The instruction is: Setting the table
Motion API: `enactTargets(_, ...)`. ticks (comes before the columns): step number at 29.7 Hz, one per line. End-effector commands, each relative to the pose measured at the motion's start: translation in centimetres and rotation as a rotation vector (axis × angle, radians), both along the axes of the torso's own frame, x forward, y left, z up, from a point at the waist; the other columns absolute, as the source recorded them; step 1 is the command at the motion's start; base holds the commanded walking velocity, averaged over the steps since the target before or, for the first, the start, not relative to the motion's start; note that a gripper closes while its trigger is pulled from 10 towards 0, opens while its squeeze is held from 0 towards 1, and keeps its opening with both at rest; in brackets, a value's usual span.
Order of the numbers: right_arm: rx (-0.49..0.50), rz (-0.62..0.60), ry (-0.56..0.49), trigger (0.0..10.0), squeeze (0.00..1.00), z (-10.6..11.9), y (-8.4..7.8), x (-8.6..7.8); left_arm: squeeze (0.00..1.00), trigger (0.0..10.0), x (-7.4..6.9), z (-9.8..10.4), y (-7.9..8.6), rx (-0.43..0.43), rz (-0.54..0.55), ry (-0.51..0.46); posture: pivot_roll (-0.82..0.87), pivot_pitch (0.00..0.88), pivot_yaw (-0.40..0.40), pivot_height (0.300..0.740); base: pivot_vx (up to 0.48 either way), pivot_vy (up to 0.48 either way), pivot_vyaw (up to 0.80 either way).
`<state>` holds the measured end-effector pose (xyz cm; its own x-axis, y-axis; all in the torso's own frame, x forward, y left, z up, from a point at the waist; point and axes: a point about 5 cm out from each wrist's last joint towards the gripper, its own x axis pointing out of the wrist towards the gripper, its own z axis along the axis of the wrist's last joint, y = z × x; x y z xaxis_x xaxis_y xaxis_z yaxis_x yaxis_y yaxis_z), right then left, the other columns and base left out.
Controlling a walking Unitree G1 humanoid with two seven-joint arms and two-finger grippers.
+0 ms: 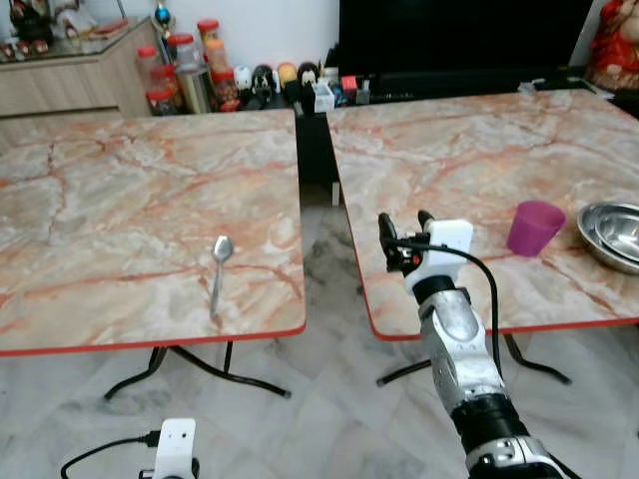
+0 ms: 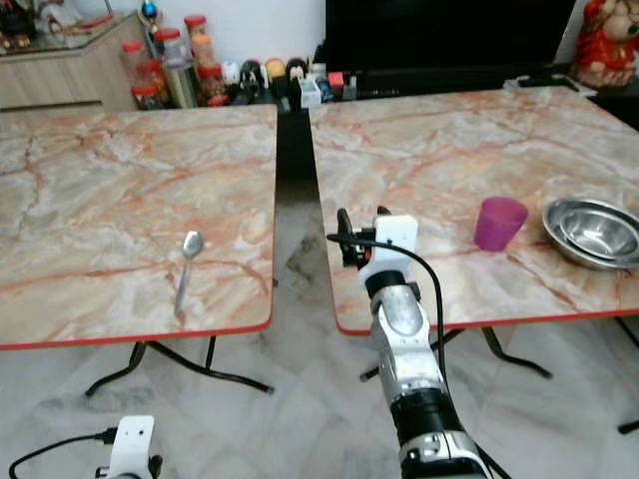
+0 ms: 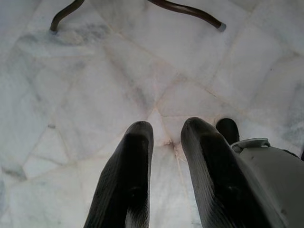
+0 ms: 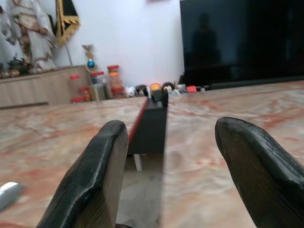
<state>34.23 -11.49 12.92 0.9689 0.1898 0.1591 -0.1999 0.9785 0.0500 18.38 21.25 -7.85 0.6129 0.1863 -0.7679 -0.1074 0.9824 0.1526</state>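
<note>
A metal spoon lies near the front edge of the left marble table, bowl end pointing away from me. On the right marble table stand a purple cup and stacked steel bowls at the right edge. My right gripper is raised over that table's front left corner, open and holding nothing; the cup is well to its right. In the right wrist view the right gripper looks across both tabletops, with the spoon at the frame's edge. My left gripper hangs low over the floor, fingers slightly apart.
A narrow gap with a dark cabinet separates the two tables. Jars and small figures line the wall behind, beside a large black screen. Curved table legs stand on the pale marble floor.
</note>
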Motion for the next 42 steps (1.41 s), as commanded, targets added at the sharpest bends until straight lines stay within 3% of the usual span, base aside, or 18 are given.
enactTargets(1,-0.006,0.011,-0.015,10.0,0.00,0.37,0.30,0.22,0.00,10.0,-0.01,0.02,0.17,0.007,-0.005,0.003,-0.05,0.000,0.054,0.740,0.000,0.000,0.00)
enactTargets(14,0.003,0.014,-0.017,10.0,0.00,0.40,0.55,0.51,0.00,10.0,0.03,0.10,0.47,0.018,-0.021,0.006,-0.04,0.000,0.065,0.740,0.000,0.024,0.00)
enactTargets(42,0.007,0.012,-0.006,10.0,0.00,-0.14,0.59,0.43,0.00,10.0,0.39,0.41,1.04,0.035,-0.024,-0.004,-0.03,0.000,0.074,0.740,0.000,0.410,0.00)
